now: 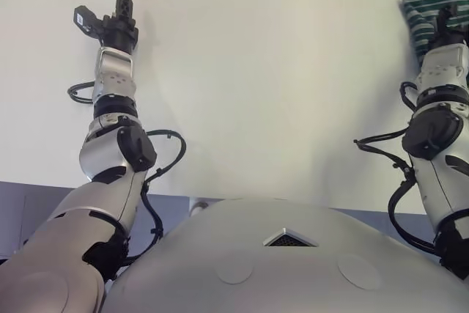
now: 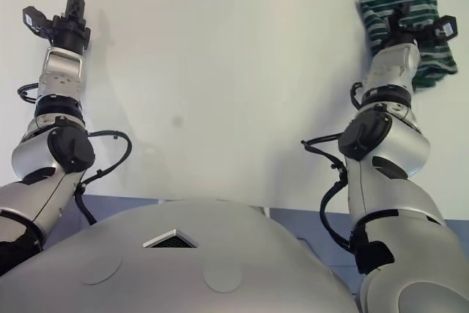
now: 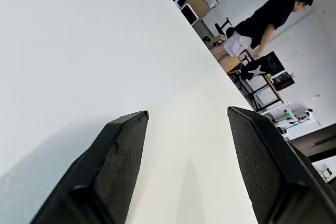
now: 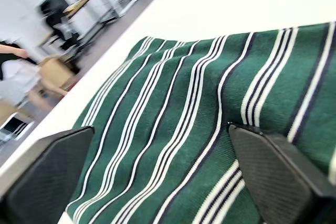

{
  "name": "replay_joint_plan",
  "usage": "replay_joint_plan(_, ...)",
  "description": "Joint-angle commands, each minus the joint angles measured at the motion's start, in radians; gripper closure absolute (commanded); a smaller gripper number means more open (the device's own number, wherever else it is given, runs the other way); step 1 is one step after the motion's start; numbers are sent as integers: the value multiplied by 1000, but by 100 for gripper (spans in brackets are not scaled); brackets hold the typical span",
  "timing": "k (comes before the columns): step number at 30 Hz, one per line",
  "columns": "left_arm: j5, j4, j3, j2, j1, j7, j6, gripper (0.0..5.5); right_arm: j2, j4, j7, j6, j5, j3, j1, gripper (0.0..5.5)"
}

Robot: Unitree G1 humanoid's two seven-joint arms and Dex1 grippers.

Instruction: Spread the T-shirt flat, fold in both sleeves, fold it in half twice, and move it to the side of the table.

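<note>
**While the T-shirt [image 1: 419, 12] lies folded far right, both jaws stand apart**

Left eye view: a green striped bundle at the right side of the surface [image 1: 256, 86], the right arm's end on it. Right eye view: the same, left arm well apart. Left wrist view: left jaws apart over the white surface. Right wrist view: right jaws apart astride the cloth, clamping nothing. Likely the last step: lift straight up so no fold drags open.

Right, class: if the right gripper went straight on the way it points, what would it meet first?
Most likely the folded green striped T-shirt, lying ahead of the right gripper's open fingers.
</note>
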Motion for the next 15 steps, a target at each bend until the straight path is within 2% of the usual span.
replay_joint_plan(1,53,19,-20,9,-5,-21,-40,273,103,84,63,62,21,-31,51,78)
replay_joint_plan(6,121,-196,-119,-45,59,-141,-102,273,106,-33,413,69,42,-2,-86,78)
replay_joint_plan(9,149,-413,-202,-109,146,-175,-110,273,157,-213,543,-27,-88,174,-74,78)
replay_joint_plan(13,170,-630,-290,-176,244,-170,-87,273,250,-435,625,-137,-289,437,32,78)
replay_joint_plan(15,194,-693,-338,-192,278,-179,-81,273,290,-515,654,-141,-323,511,86,78)
